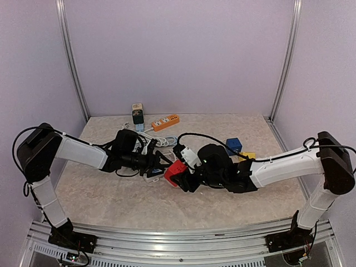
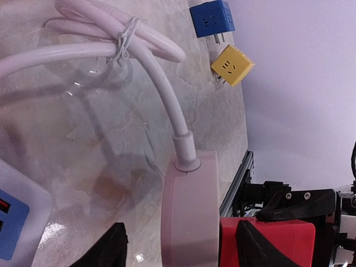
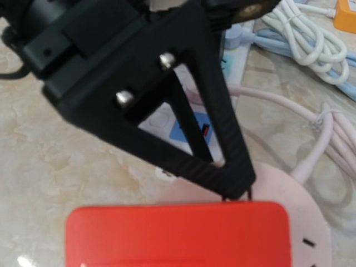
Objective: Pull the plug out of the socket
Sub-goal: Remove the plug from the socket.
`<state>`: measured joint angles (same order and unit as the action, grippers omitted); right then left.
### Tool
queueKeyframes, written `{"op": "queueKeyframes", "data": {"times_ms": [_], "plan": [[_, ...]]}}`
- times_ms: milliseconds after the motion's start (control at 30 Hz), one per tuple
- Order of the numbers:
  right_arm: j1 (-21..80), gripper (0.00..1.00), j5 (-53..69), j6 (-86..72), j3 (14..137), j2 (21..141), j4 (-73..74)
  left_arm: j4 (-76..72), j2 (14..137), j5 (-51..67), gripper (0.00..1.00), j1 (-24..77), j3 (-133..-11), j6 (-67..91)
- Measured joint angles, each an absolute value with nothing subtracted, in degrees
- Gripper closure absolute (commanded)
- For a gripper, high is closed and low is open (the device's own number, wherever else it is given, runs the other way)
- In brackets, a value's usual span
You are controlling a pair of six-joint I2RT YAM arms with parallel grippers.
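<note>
Plug (image 3: 178, 236) gripped by right fingers (image 1: 188, 182); left fingers (image 2: 108, 247) open, straddling socket (image 2: 189, 222) at its nine o'clock. Clamp socket, pull straight.

Bright even light, glare on the table (image 2: 55, 231) (close wrist-view parts blurred).

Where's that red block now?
Mid-table in the overhead view, the red plug sits on the pink socket, between the left gripper and right gripper.

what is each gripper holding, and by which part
The right gripper seems to grip the red plug at its end away from the pink socket; left gripper straddles that socket with a gap showing, not gripping it.
</note>
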<state>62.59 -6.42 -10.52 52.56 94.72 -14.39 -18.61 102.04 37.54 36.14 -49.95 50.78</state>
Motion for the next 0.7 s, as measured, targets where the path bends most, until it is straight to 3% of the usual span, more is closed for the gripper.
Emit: {"op": "queueKeyframes", "data": {"times_ms": [367, 700], "plan": [[62.74, 1.0, -6.63, -10.61, 52.56, 94.72, -14.13, -20.53, 103.18, 38.96, 0.78, 36.42, -50.35, 52.03], [62.76, 1.0, -7.33, -11.9, 52.53, 94.72, -14.04, -20.95, 103.28, 39.16, 0.9, 36.4, -50.35, 52.21]]}}
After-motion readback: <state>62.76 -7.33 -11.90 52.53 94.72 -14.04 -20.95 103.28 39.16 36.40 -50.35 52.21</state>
